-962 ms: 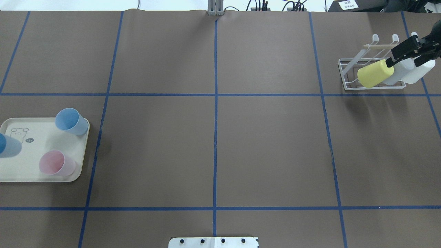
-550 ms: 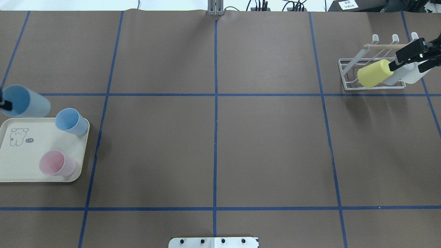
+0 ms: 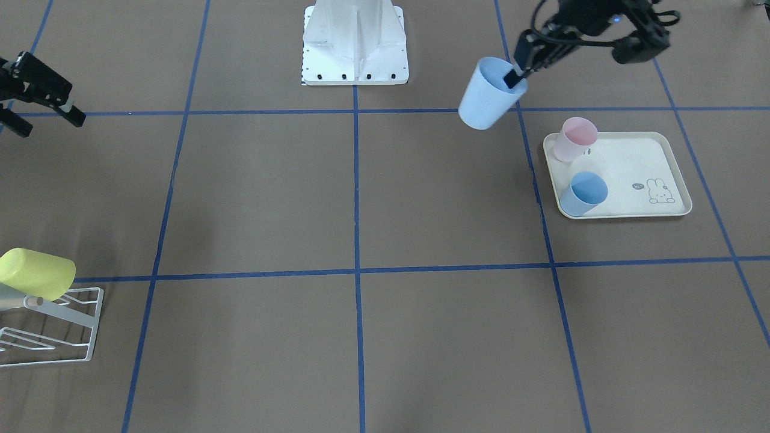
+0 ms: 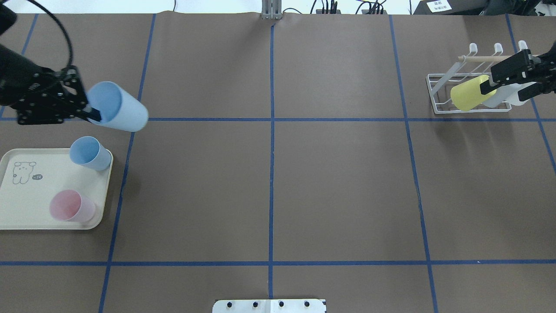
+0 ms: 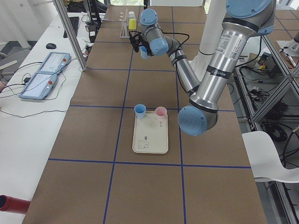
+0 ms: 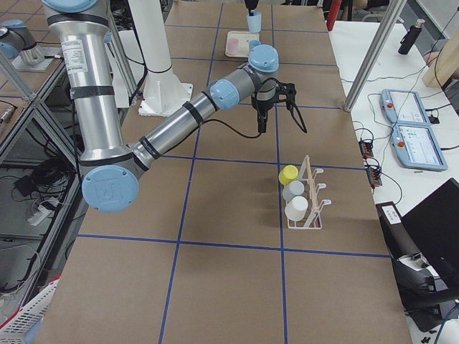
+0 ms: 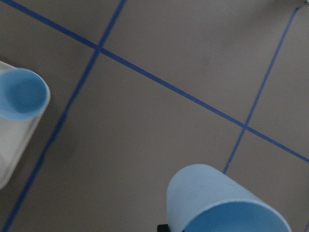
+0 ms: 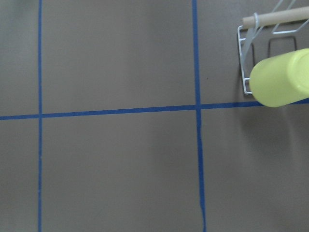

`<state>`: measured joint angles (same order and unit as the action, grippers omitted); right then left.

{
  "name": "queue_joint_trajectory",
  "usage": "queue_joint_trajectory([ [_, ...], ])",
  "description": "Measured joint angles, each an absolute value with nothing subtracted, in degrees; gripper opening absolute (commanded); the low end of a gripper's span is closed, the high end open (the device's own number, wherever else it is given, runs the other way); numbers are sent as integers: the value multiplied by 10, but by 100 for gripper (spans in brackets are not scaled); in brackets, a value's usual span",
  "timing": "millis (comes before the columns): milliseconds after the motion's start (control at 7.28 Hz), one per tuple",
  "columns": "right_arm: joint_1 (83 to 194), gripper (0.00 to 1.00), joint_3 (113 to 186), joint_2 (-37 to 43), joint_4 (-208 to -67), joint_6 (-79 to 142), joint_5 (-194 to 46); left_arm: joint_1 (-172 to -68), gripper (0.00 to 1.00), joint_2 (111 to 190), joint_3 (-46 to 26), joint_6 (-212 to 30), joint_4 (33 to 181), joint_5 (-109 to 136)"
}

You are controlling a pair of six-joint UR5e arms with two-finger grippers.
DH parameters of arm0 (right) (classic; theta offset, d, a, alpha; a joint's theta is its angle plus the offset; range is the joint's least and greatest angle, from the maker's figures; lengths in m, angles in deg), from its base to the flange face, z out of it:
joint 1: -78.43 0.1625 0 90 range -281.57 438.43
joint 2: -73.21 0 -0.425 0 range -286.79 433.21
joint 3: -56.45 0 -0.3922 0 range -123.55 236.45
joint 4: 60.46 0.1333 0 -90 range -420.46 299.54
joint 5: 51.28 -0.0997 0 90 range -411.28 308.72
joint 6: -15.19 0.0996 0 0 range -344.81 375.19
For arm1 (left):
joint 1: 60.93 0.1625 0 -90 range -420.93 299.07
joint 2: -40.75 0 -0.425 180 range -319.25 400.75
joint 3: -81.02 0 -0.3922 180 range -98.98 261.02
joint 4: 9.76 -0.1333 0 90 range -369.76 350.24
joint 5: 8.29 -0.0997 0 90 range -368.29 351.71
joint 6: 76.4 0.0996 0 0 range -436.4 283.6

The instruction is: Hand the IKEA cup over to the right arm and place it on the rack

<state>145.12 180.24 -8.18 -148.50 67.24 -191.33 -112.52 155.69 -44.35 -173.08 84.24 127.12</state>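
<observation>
My left gripper [image 4: 93,115] is shut on the rim of a light blue IKEA cup [image 4: 117,106], one finger inside it. The cup hangs tilted above the table, beyond the tray; it also shows in the front view [image 3: 487,93] and in the left wrist view [image 7: 217,203]. The white wire rack [image 4: 438,93] stands at the far right and holds a yellow cup [image 4: 467,96] and two pale cups [image 4: 499,98]. My right gripper [image 4: 504,92] hovers over the table on my side of the rack, open and empty, and appears again in the front view [image 3: 49,125].
A cream rabbit-print tray [image 4: 26,208] lies at the left edge with a blue cup [image 4: 89,153] and a pink cup [image 4: 69,206] standing on it. Blue tape lines divide the brown table. The robot base [image 3: 355,48] sits at mid-table on my side.
My left gripper has carried the light blue cup up off the tray area and to the right. The right gripper has shifted slightly on my side of the rack; the yellow cup stays put.
</observation>
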Motion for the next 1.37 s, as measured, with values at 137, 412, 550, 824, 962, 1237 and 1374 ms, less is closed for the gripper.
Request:
queue_joint_trajectory([
  [137,1422,98,1804,-81,-1395,782,-1912,-1082,0,1598,-432,-1788,871,1242],
  [412,1374,98,1775,-76,-1166,990,-1907,-1031,0,1633,-391,-1896,1016,1209],
  [550,1356,98,1761,-72,-1071,1049,-1903,-1022,0,1636,-366,-1961,1118,1194],
  [824,1334,98,1747,-46,-964,1123,-1890,-1012,0,1633,-324,-2091,1308,1152],
  [962,1325,98,1745,-14,-943,1162,-1878,-1005,0,1631,-303,-2156,1402,1116],
  [1237,1305,98,1745,56,-932,1229,-1844,-992,0,1630,-261,-2259,1559,1062],
  [1374,1298,98,1747,88,-930,1263,-1829,-990,0,1625,-245,-2284,1613,1045],
])
